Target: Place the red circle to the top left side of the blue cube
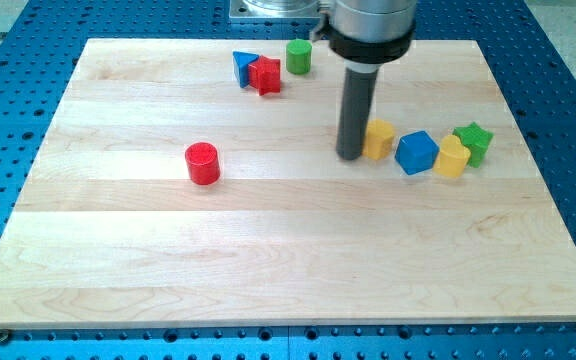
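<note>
Rod status: my tip (351,156) down on the wooden board (268,260), rod upright, nothing held since it carries no jaws, just a bare end. Item 1, yellow block (379,138): immediately to the view's right of tip, touching or nearly so, can't tell which from this angle. Item 2, blue cube (417,152): next beyond the yellow block, further to the view's right of tip, sitting close beside it. Item 3, second yellow block (452,158): right of the cube, just beside it. Item 4, green star-ish block (474,141): furthest right of tip, up against item 3. Item 5, red circle (203,163), a short cylinder: well apart from tip toward the view's left, approx level with it, standing alone. Item 6, green cylinder (299,56): toward the view's top, slightly left of tip. Item 7, red star-shaped block (265,75): top-left of tip, touching item 8, blue triangle (244,66), partly hidden behind it. Surround: blue perforated table (8,180) around board.
</note>
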You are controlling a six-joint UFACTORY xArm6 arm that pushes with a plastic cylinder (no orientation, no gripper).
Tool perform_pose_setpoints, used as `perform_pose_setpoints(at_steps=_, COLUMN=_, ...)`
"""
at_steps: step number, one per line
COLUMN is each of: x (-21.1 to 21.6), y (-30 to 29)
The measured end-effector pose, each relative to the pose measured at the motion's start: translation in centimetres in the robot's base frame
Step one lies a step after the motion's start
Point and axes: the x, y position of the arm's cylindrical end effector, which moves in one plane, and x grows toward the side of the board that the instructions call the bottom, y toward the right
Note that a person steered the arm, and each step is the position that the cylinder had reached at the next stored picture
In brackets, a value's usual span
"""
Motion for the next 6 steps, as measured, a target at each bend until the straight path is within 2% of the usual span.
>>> perform_pose_setpoints(at_steps=2, x=-4.2, y=4.6)
perform_pose_setpoints(at_steps=3, x=-3.8, y=6.8)
perform_pose_setpoints(at_steps=4, x=-5.3, y=1.6)
perform_pose_setpoints(at_steps=5, x=-4.9, y=-9.8)
perform_pose_setpoints(at_steps=6, x=-4.1, y=-18.2)
